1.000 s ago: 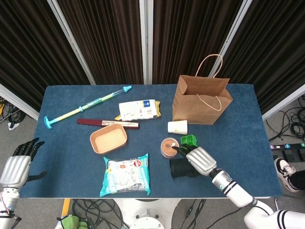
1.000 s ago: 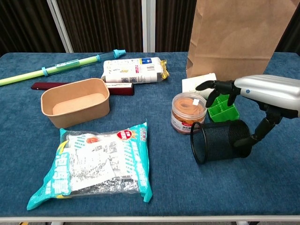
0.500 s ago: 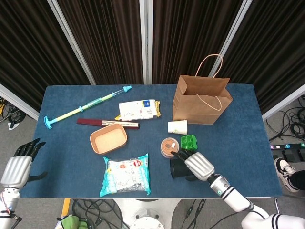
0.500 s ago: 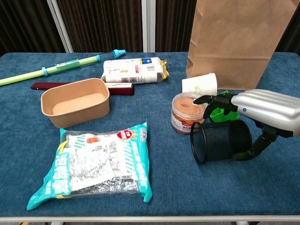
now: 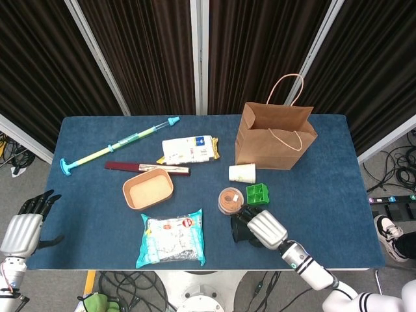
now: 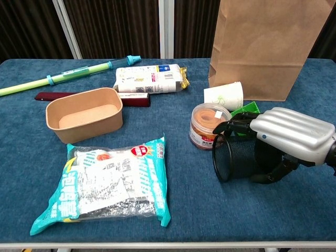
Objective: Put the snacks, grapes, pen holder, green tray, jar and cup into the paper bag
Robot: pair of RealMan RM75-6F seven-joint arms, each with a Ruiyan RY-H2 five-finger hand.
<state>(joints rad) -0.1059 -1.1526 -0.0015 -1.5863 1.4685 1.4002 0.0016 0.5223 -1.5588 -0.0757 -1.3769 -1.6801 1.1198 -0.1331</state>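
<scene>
Head view: the right hand point(image 5: 263, 227) has been drawn back from the jar point(image 5: 229, 199) onto the holder point(image 5: 242, 229), lying near the table's front edge.

Chest view: fingers point(image 6: 237, 126) are wrapped over its mesh, thumb beneath; a grasp is apparently being closed, lift pending. The left hand point(image 5: 21, 227) is left open, idle.

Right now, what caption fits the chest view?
Right hand closing around the tipped pen holder beside the jar.

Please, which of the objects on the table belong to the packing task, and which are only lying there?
For the job: snack bag, second snack pack, pen holder under the right robot hand, green tray, jar, cup, paper bag. No grapes seen.

Lying about: brown tub, long green stick, dark red case.
</scene>
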